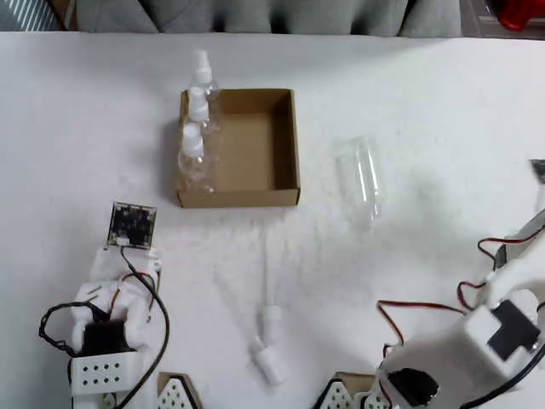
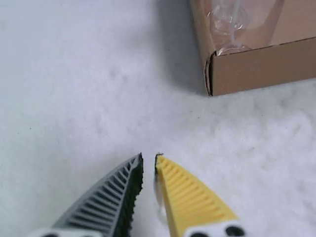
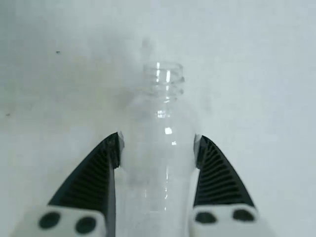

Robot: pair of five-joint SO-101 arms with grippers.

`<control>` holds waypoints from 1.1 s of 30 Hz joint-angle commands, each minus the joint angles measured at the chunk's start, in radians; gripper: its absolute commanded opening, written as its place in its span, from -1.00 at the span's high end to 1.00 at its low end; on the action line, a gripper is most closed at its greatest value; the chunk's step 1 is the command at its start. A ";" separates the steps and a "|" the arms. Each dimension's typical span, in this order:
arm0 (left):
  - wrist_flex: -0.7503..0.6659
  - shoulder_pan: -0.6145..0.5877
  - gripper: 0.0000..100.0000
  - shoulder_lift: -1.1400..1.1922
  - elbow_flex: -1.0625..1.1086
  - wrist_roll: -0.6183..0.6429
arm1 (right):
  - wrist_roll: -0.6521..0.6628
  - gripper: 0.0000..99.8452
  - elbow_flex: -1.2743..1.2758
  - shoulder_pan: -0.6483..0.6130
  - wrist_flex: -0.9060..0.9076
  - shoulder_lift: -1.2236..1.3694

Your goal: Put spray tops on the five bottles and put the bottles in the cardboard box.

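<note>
Clasping a clear uncapped plastic bottle (image 3: pixel 163 98) lengthwise, right hand (image 3: pixel 158 138), neck pointing beyond its fingertips, left hand (image 2: pixel 149 158) clenched, empty.

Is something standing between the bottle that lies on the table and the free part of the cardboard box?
Nothing visible does. Only bare table separates the lying bottle from the cardboard box, and the three capped bottles are along its left wall, leaving the right part free.
</note>
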 commanded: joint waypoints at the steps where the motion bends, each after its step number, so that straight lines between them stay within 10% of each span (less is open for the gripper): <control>1: 0.008 -0.004 0.89 -0.022 -0.005 -0.005 | -0.141 0.97 -0.043 -0.002 0.220 -0.130; 8: 0.006 0.016 0.89 -0.022 -0.005 -0.011 | -0.265 0.97 -0.005 -0.047 0.424 -0.168; 17: 0.011 0.024 0.89 -0.022 -0.034 -0.003 | -0.269 0.97 0.408 -0.021 0.189 -0.364; 33: 0.496 0.404 0.89 -0.016 -0.483 -0.009 | -0.265 0.97 0.753 0.180 0.140 -0.825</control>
